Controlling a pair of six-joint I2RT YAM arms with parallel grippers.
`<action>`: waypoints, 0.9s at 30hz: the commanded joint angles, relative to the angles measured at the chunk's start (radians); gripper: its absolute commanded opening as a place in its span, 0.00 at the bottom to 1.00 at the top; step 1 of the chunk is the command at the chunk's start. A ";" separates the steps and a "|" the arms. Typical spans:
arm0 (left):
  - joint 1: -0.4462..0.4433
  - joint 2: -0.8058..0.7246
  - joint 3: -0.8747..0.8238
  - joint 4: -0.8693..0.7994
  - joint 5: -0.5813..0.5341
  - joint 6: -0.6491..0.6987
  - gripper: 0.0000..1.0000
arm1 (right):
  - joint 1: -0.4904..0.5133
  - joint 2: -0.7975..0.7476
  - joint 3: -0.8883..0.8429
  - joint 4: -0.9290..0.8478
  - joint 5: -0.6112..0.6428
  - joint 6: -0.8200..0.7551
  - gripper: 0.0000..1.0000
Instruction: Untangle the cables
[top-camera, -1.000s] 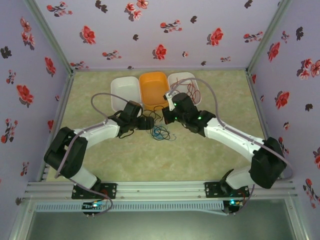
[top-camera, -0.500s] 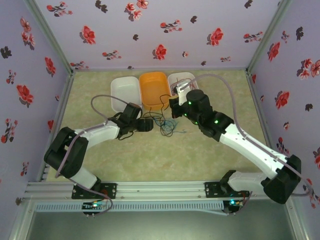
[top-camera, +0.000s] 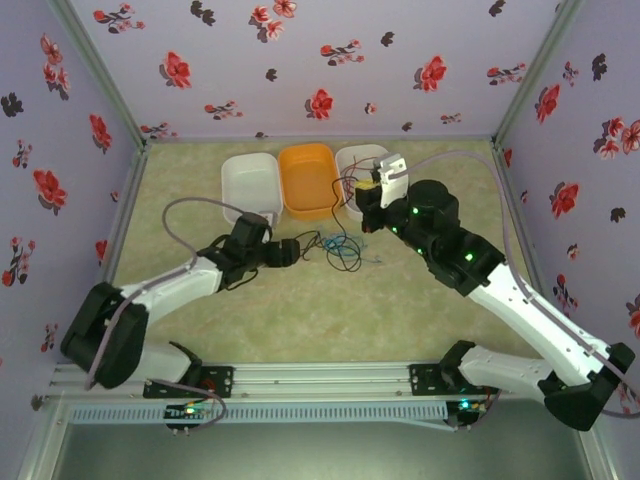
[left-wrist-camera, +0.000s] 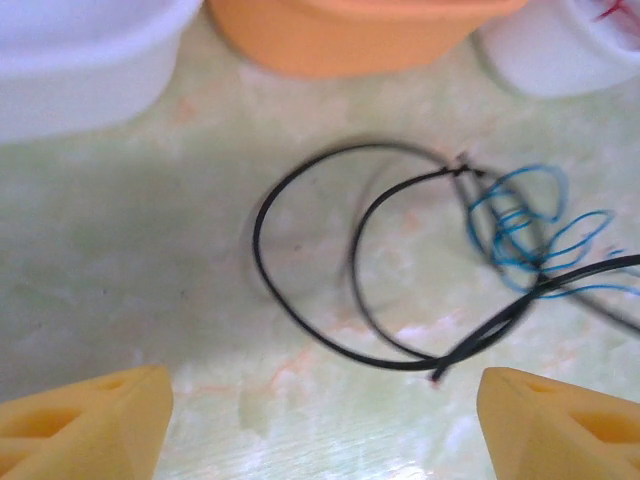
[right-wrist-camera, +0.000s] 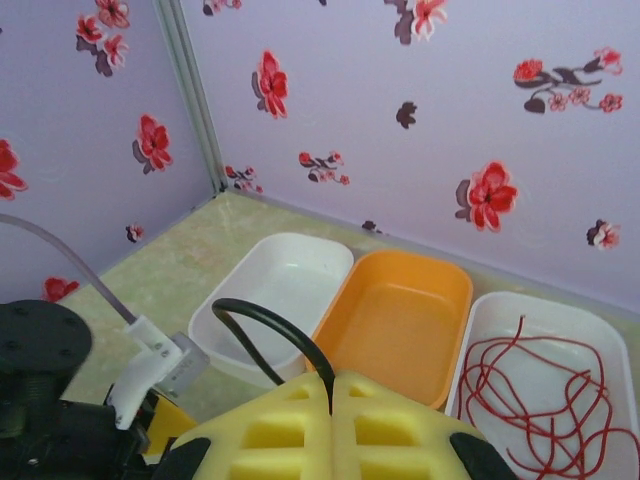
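Left tool (left-wrist-camera: 320, 420), fingers apart, low over surface (left-wrist-camera: 120, 280). Just ahead, black cable (left-wrist-camera: 256, 240) loops tangled with blue cable (left-wrist-camera: 535, 230). Right tool (right-wrist-camera: 330, 385), raised beyond, clamped on black cable. Red cable (right-wrist-camera: 530, 390) coiled in far right white tray (right-wrist-camera: 600, 330).

We see black cable (left-wrist-camera: 258, 245) in open loops on the surface (left-wrist-camera: 150, 250), curly light-blue cable (left-wrist-camera: 520, 215) tangled at its 3 o'clock, red cable (right-wrist-camera: 505, 385) coiled in white tray (right-wrist-camera: 545, 308)

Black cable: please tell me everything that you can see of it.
The black cable is a thin, flexible wire. On the green table it lies in two wide loops and crosses the curly blue cable. One part arches up into the shut right hand, pinched between its yellow pads. The open left hand is apart from it.
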 joint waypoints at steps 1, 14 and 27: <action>-0.005 -0.097 -0.038 0.115 -0.028 0.009 0.92 | 0.008 -0.013 0.022 -0.004 0.020 -0.028 0.00; -0.084 -0.037 0.080 0.232 0.041 0.228 1.00 | 0.008 0.011 0.001 0.050 0.013 0.001 0.00; -0.108 0.184 0.159 0.184 0.075 0.240 0.50 | 0.008 0.004 0.015 0.070 0.001 0.006 0.00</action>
